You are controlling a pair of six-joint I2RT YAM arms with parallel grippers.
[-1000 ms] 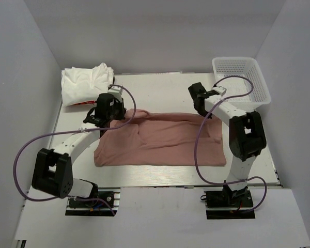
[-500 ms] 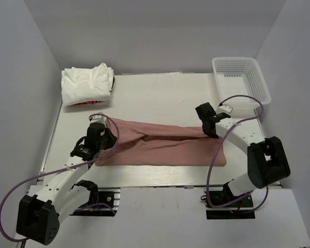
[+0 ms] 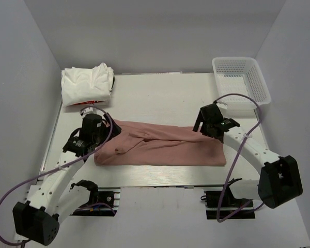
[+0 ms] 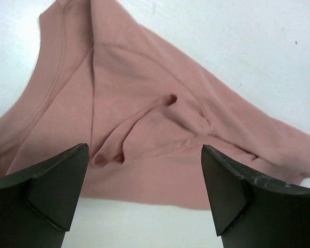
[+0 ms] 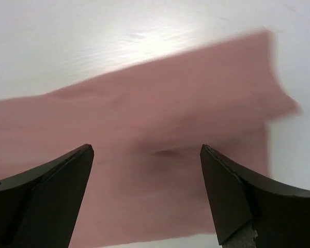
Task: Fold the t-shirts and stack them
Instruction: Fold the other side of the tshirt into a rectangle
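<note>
Right wrist blurred, pink t-shirt cropped, left end effector and right end effector agape, empty

Soft pink cloth shirt, dull and wrinkly, white cloth shirts, soft and rumpled, white plastic basket full of little holes, smooth white table, a bit shiny

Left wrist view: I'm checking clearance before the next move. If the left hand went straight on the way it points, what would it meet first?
Most likely the pink t-shirt, whose rumpled cloth fills the line ahead of the open left hand; how far off it lies is unclear.
</note>
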